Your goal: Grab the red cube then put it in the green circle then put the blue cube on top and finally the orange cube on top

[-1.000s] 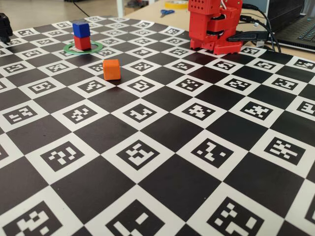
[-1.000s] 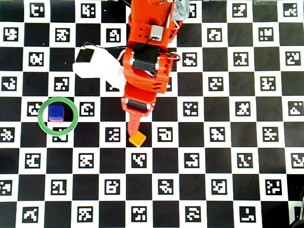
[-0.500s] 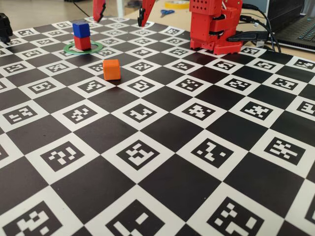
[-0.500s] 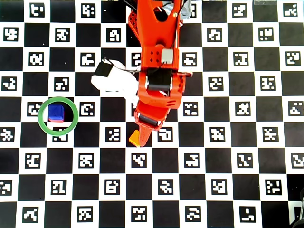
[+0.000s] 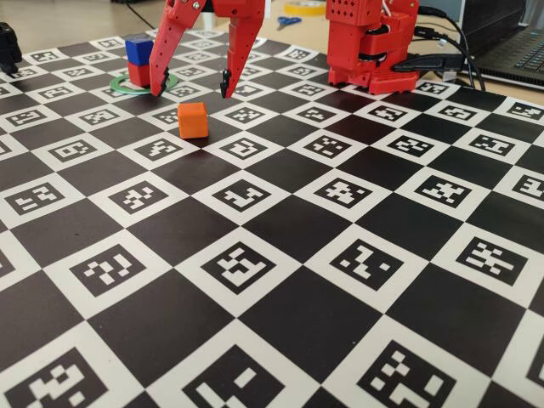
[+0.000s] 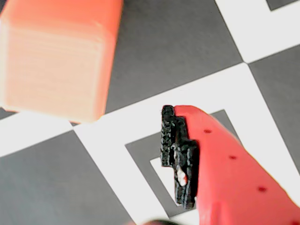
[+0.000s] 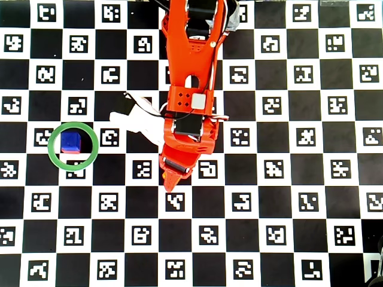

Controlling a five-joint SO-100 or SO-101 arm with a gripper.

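We hold our gripper (image 5: 190, 87) wide open and empty, fingertips straddling the space just behind and above the orange cube (image 5: 193, 120), which sits on the checkered board (image 5: 340, 255) slightly toward the camera in the fixed view. The blue cube (image 5: 138, 48) sits on the red cube (image 5: 138, 74) inside the green circle (image 7: 72, 146), well away from the fingers.

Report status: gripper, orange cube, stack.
Gripper open, hovering above orange cube, not touching. Blue cube sits on red cube inside green circle. Nothing in the way.
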